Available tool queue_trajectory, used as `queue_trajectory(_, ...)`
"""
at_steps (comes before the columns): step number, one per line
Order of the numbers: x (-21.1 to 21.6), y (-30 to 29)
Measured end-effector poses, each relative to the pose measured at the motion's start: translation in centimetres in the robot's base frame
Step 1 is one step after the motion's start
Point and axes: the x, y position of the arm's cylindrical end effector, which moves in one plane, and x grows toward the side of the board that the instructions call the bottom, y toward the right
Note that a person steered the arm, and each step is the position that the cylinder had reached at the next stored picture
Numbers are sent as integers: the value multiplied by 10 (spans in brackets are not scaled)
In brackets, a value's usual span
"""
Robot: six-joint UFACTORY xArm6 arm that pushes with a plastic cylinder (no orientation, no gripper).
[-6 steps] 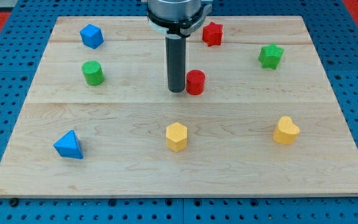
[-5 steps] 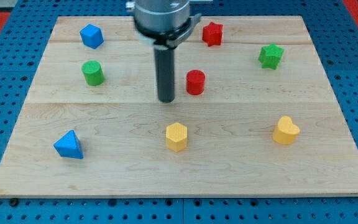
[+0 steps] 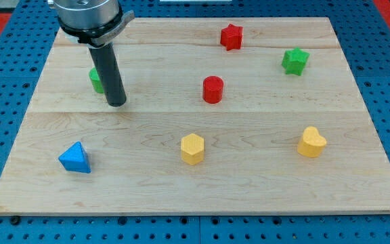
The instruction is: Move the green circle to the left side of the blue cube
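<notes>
1. Pincer: none is fitted, so open or closed does not apply; the arm ends in a dark rod, and my tip rests on the surface near its upper left part.
2. Below my tip and to the view's left, well apart, lies the blue triangle-like block.
3. Just to the view's left of my tip and slightly above it sits the green circle, partly hidden behind the rod; its left half shows. Whether rod and block touch I cannot tell.
4. The blue cube does not show; judging from the arm's bulk, it is probably hidden behind the arm's body, above my tip.
5. Below my tip and to the view's right is the yellow hexagonal block.
6. To the right, at about tip height, stands the red cylinder; above it, further right, the red star.
7. Far right are the green star and, lower down, the yellow heart-shaped block.
8. Handling, as a judgement: the green circle looks small, rigid and light, and should slide easily on smooth wood. Nothing can grasp it; push through the middle of its round side, since an off-centre push would let it roll aside.
</notes>
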Motion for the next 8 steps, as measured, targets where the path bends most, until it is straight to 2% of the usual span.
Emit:
queue_trajectory(3, -1, -7)
queue_trajectory(4, -8, -43)
queue_trajectory(6, -24, -10)
queue_trajectory(8, -71, -10)
